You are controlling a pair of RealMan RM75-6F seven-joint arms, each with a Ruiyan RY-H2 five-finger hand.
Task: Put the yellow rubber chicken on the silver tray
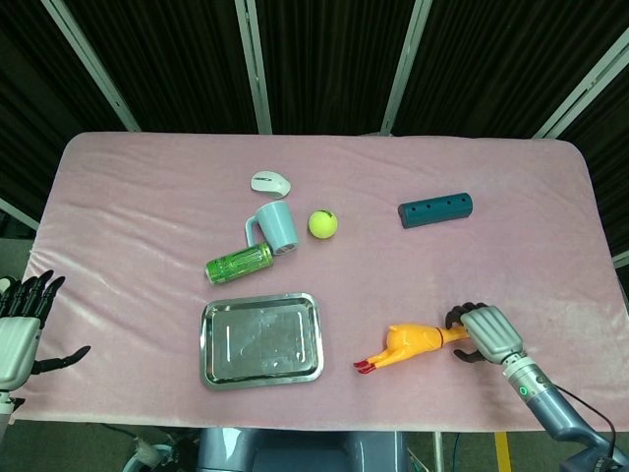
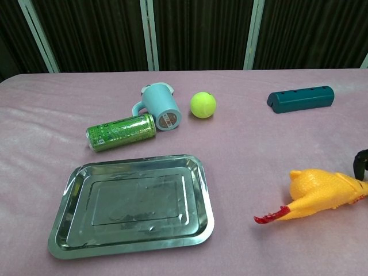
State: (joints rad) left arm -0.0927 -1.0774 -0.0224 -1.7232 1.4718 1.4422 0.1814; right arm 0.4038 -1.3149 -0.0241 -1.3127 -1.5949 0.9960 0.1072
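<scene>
The yellow rubber chicken [image 1: 408, 344] lies on the pink cloth near the front edge, red feet pointing left toward the silver tray [image 1: 260, 339]. My right hand [image 1: 485, 332] has its dark fingers curled around the chicken's head end and is closing on it. The chest view shows the chicken [image 2: 322, 192] at the right edge, with only a dark fingertip [image 2: 360, 164] of that hand showing. The tray [image 2: 132, 207] holds nothing and sits a short gap left of the chicken. My left hand [image 1: 18, 329] hangs off the table's front left corner, fingers spread, holding nothing.
Behind the tray lie a green can [image 1: 239, 263], a tipped blue mug [image 1: 275, 226], a tennis ball [image 1: 322, 223] and a white mouse [image 1: 270, 182]. A teal cylindrical block [image 1: 435, 209] lies at the back right. The table's front edge runs close to the chicken.
</scene>
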